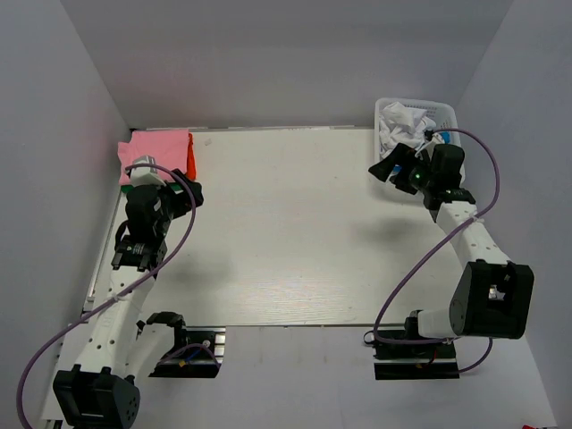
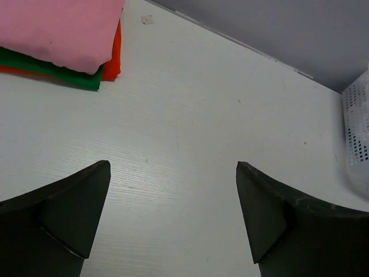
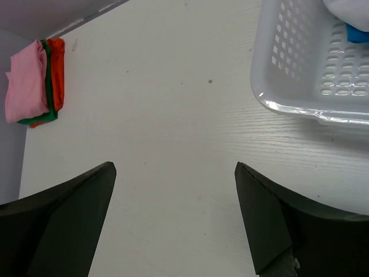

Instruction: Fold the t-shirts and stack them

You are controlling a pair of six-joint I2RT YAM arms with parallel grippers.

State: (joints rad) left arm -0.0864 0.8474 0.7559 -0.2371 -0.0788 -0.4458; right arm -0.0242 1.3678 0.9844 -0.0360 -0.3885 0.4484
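A folded stack lies at the table's far left: a pink t-shirt on top, a green one under it, an orange-red one at the bottom. The stack also shows far off in the right wrist view. A crumpled white t-shirt and a bit of bright blue cloth lie in the white mesh basket. My left gripper is open and empty over bare table, just right of the stack. My right gripper is open and empty at the basket's near left corner.
The basket's wall shows in the right wrist view and at the right edge of the left wrist view. Grey walls close the white table at the back and on both sides.
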